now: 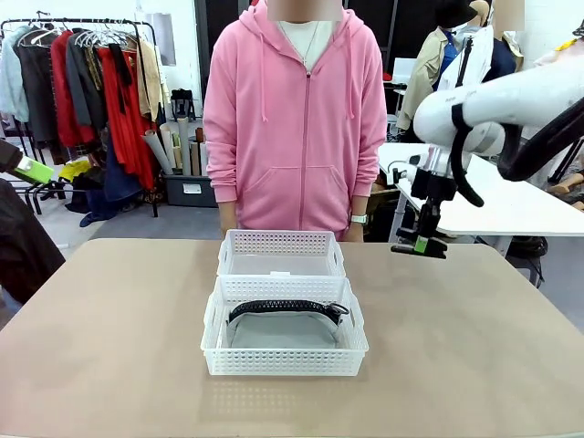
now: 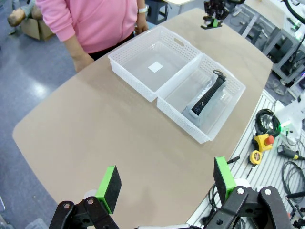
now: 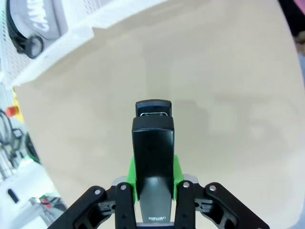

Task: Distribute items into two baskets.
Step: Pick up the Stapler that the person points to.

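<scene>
The left gripper (image 2: 167, 183) hangs high above the table's left end, fingers spread wide, empty. At centre, the grey pouch (image 1: 283, 327) lies inside the nearer basket (image 1: 285, 363); the farther basket (image 1: 280, 242) touches it. The right gripper (image 1: 421, 245), raised above the table (image 1: 109, 347), clamps the black stapler (image 3: 152, 148).

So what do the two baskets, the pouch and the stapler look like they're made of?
Both baskets, the larger and the smaller, look like white moulded plastic: stiff lattice walls, slight sheen. The pouch looks like matte grey fabric, and its strap like black ridged rubber or plastic. The stapler in the right gripper has a smooth black shell, probably plastic; a metal part may show at its tip.
</scene>
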Controlling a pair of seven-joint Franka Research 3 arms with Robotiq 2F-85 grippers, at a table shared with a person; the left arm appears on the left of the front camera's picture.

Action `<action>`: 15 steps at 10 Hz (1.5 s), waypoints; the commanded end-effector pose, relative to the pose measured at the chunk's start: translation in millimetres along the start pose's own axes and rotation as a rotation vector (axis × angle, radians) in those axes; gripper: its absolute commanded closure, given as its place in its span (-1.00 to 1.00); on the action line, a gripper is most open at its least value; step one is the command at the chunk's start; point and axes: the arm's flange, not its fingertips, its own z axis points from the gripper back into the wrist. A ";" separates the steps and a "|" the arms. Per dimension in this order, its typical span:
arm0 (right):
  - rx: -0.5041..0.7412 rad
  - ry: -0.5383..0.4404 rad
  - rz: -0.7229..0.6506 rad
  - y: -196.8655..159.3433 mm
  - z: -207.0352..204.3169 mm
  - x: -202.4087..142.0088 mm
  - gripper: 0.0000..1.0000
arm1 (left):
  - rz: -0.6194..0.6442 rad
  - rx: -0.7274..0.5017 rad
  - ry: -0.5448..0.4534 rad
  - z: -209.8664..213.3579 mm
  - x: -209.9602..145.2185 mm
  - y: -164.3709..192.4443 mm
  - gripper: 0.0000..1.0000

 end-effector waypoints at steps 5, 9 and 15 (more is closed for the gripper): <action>-0.179 -0.021 -0.169 106.1 65.1 -39.5 1.00 | 0.000 -0.010 -0.014 0.3 0.5 -0.4 -1.00; -0.198 -0.050 -0.170 145.3 93.3 -45.9 1.00 | 0.000 -0.010 -0.014 0.3 0.5 -0.4 -1.00; -0.186 -0.041 -0.131 152.9 99.2 -44.9 1.00 | 0.000 -0.010 -0.014 0.3 0.5 -0.4 -1.00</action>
